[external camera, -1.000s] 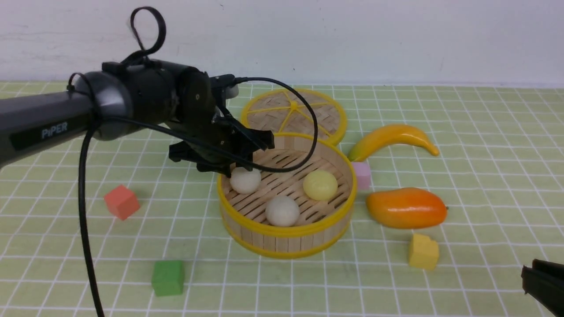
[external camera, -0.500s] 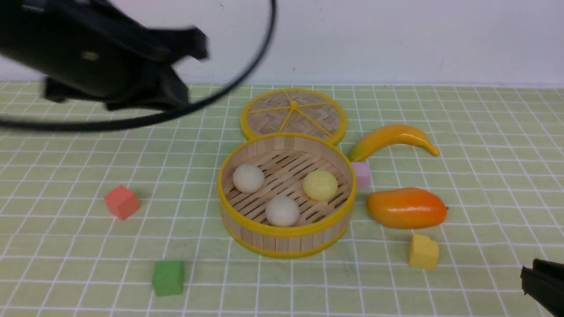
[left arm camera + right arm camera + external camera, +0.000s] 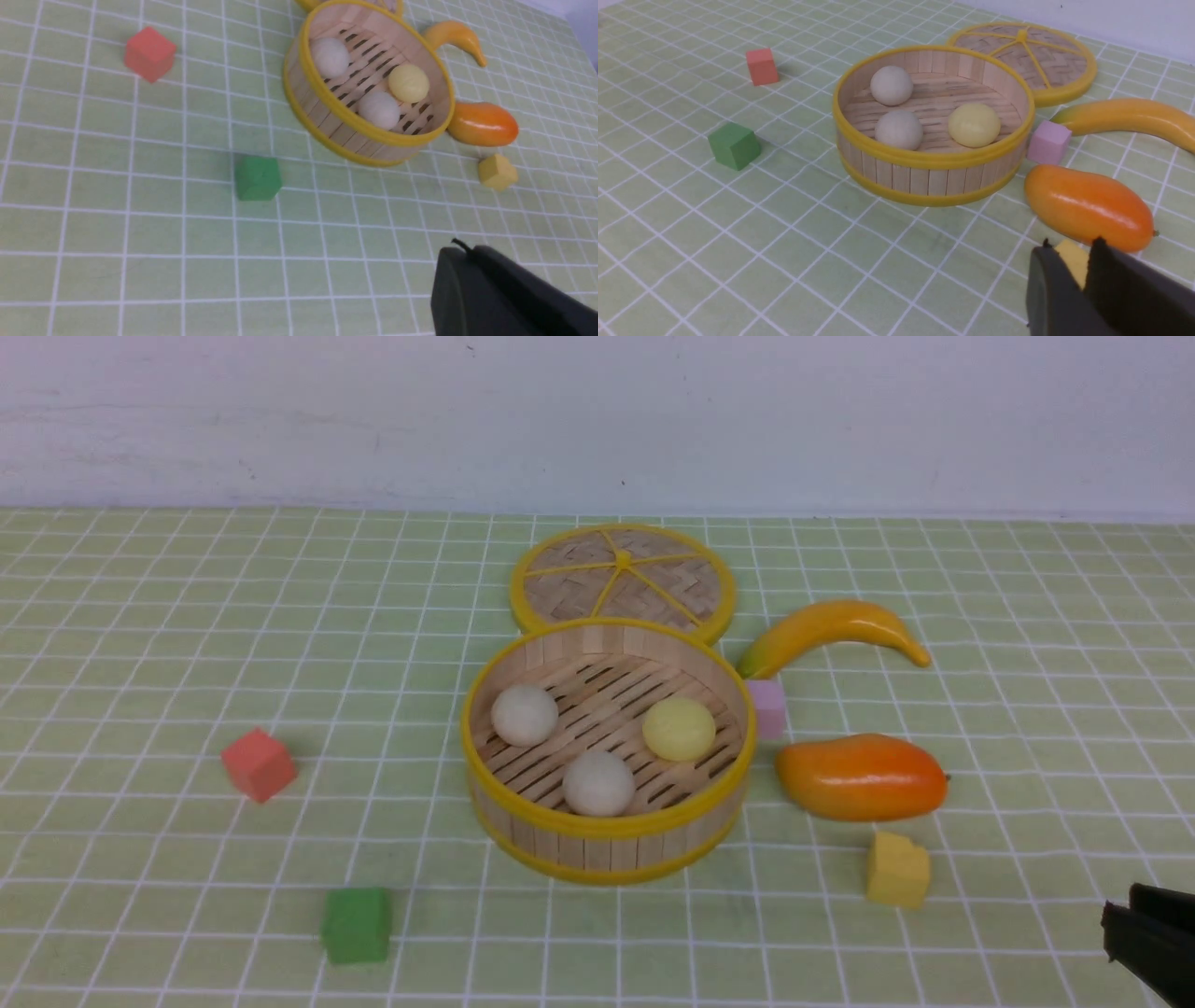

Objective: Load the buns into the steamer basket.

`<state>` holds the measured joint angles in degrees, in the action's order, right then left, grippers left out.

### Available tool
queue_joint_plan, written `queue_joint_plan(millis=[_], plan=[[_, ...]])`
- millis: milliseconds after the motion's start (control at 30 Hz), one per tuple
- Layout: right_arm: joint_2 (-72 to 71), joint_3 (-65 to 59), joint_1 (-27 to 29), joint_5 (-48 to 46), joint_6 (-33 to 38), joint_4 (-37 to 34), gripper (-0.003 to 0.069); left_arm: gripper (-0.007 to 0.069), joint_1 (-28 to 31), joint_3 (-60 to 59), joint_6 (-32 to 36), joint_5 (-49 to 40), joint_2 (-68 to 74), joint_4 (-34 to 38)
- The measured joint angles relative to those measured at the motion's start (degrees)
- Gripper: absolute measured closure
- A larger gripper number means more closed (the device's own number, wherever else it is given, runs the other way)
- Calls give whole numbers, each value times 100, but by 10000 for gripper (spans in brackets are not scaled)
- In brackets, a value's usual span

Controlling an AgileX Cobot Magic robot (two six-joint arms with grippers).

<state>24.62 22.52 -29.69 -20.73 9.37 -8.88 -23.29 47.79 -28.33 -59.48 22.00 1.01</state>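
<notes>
Showing only in part at the near right corner of the bench [image 3: 140, 616], the right claw [image 3: 1120, 913] is part open. Of the left claw [image 3: 462, 270] one dark piece is seen in its wrist view, and it is shut. Apart from both, the steamer basket [image 3: 607, 845] holds every bun on its slatted floor: an off-white bun [image 3: 525, 715], a second off-white bun [image 3: 598, 782] and a pale yellow bun [image 3: 679, 728]. Placing is judged finished. Any retreat is best made clear of the basket rim, the pink cube [image 3: 768, 707] and the mango [image 3: 861, 777].
</notes>
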Motion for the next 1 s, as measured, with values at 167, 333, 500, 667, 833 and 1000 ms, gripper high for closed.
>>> queue_joint_plan(millis=[167, 333, 500, 667, 833, 1000], plan=[[0, 0, 0, 0, 0, 0, 524, 638, 0, -139, -5, -33, -255, -16], [0, 0, 0, 0, 0, 0, 519, 638, 0, -151, -5, -75, -262, -4], [0, 0, 0, 0, 0, 0, 519, 638, 0, -156, -5, -126, -262, -101], [0, 0, 0, 0, 0, 0, 516, 638, 0, -322, -150, 70, -262, -945], [0, 0, 0, -5, 0, 0, 510, 638, 134, -1163, -1077, 1197, -591, -1851], [0, 0, 0, -5, 0, 0, 504, 638, 639, -2458, -746, 2856, -1481, -1924]])
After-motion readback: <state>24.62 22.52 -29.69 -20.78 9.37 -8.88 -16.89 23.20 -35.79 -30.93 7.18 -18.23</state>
